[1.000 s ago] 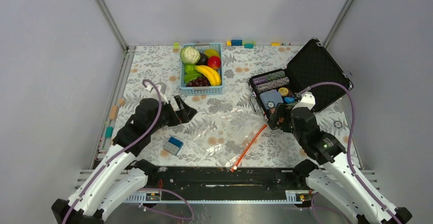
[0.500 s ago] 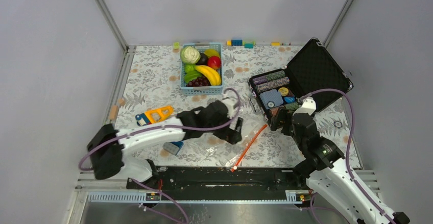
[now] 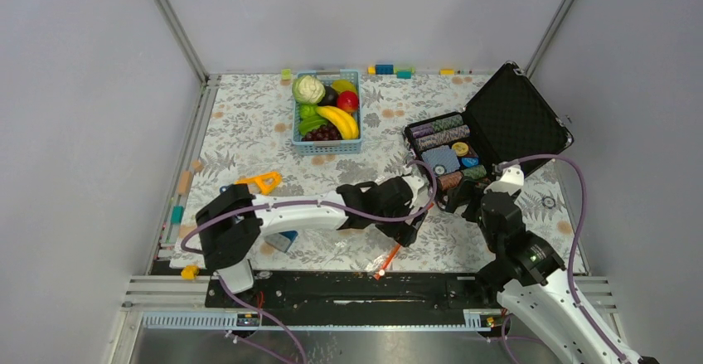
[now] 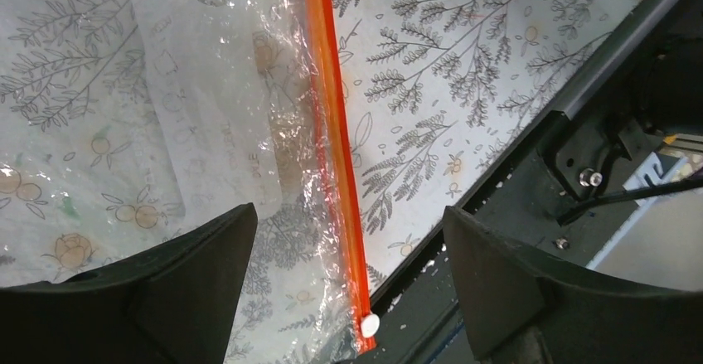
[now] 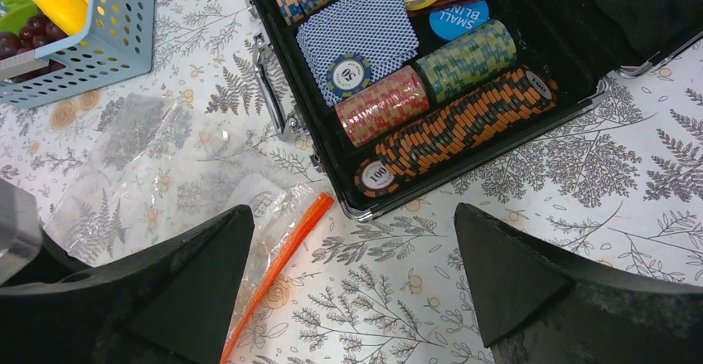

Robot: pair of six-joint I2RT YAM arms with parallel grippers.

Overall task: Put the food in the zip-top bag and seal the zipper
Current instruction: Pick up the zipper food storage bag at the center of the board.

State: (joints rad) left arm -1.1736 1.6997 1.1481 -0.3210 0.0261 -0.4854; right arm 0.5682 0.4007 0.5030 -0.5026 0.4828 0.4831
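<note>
The left gripper [image 4: 348, 223] has swung from the bench's 9 o'clock side toward 4 o'clock. It is now over the zip-top bag [image 4: 207, 90] at its zipper [image 4: 336, 157], uncovering an orange clamp [image 3: 264, 182]. The right gripper [image 5: 352, 215] drew back slightly.

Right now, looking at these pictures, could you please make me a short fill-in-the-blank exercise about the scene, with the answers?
1. The yellow plastic toy banana lies inside the light-blue plastic ____.
2. The left gripper hangs open over the ____ zipper strip of the clear crinkly plastic bag.
3. The lid of the black case with striped poker chips stands ____.
Missing words: basket; orange; open.
</note>
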